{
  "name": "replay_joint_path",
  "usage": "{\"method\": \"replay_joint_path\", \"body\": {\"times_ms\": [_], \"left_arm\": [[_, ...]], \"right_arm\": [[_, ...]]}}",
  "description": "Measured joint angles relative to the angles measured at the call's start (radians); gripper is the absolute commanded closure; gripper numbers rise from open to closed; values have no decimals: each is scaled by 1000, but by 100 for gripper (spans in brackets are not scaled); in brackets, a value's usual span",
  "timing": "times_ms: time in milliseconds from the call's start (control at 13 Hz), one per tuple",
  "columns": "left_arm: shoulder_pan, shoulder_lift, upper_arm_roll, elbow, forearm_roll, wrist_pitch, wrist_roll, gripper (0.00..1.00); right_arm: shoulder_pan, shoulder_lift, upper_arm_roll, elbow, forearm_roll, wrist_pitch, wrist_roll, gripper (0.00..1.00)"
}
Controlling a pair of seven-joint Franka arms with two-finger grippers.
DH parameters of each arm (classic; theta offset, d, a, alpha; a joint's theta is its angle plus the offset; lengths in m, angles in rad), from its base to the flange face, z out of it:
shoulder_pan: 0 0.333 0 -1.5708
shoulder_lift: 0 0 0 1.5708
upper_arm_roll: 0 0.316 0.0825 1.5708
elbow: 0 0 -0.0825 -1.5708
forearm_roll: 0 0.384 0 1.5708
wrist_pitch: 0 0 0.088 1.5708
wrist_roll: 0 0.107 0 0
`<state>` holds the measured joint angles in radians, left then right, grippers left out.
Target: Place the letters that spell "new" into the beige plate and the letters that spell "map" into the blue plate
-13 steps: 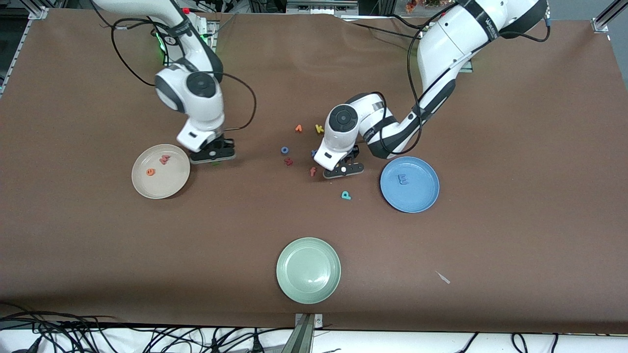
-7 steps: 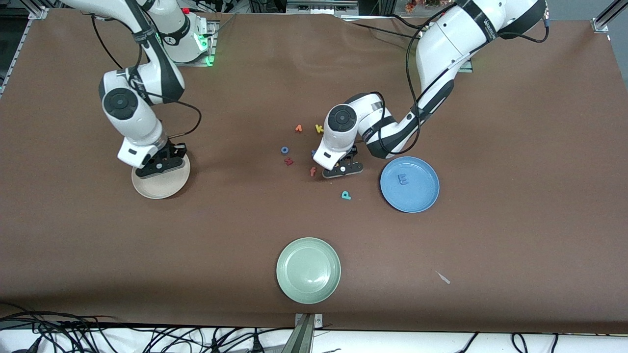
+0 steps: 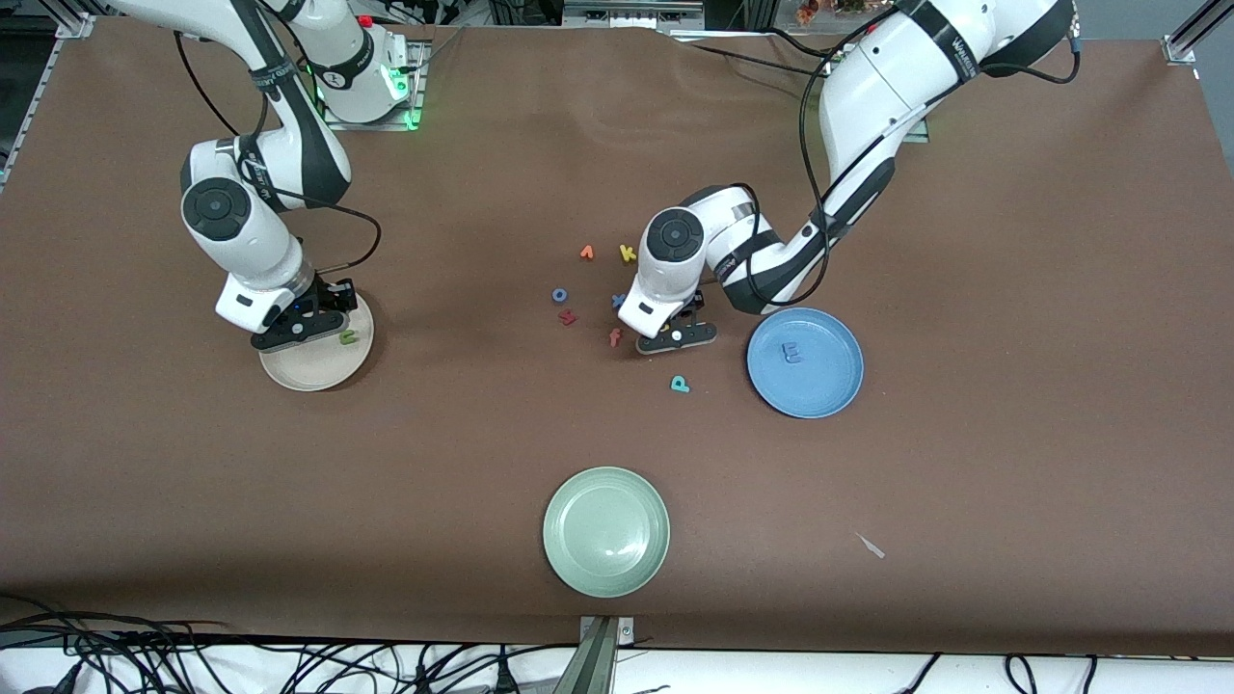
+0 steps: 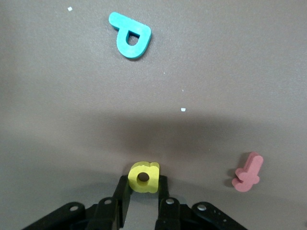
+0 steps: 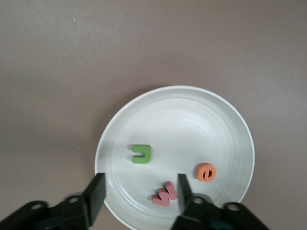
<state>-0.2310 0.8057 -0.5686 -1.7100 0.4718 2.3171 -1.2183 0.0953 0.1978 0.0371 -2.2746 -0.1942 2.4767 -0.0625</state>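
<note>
Table [image 3: 1012, 289]: brown cover, three plates on it. Pale green plate [image 3: 606, 531] nearest the front camera, empty-looking, mid-table.

Blue plate [image 3: 805, 362] toward the left arm's end, blue m [image 3: 791, 354] lying in it, reads as E.

Beige plate [image 3: 315, 352] toward the right arm's end. Right wrist view: green n [image 5: 141, 154] near plate centre, pinkish-red w [image 5: 164, 194] at roughly 6 o'clock of it, orange e [image 5: 206, 172] at roughly 4 o'clock. All three flat in the plate.

Right gripper [image 5: 139, 191] over the beige plate, fingers spread wide, nothing between them.

Left gripper [image 4: 143, 196] low at the loose-letter cluster, fingers narrow, pinching the yellow a [image 4: 144, 177].

Teal p [image 3: 680, 384] on the table, just nearer the front camera than the left gripper, at about 8 o'clock from the blue plate, clear of it.

Red-orange f [image 4: 247, 172] beside the left gripper. Yellow k [image 3: 627, 253], blue o [image 3: 559, 295], dark red letter [image 3: 568, 316] lie loose in the cluster.
</note>
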Motion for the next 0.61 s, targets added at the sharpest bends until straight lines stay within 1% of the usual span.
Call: {"method": "replay_joint_path", "body": {"times_ms": [153,307,460,614], "left_arm": [[1,0,2,4,0,-1,0,92],[9,-5,4,17,0,-31,3,93],[46,-25,-8,38,0,-122,37,94],[139,-54,-65,48,0,-228,119,94]], "right_arm": [[1,-3,2,62,29,-81,0,0],[3,-6,5,166,74,-200,0,0],[6,-13,16,266,101,-321,3,0],[10,-24,21,365,107,-458,12,0]]}}
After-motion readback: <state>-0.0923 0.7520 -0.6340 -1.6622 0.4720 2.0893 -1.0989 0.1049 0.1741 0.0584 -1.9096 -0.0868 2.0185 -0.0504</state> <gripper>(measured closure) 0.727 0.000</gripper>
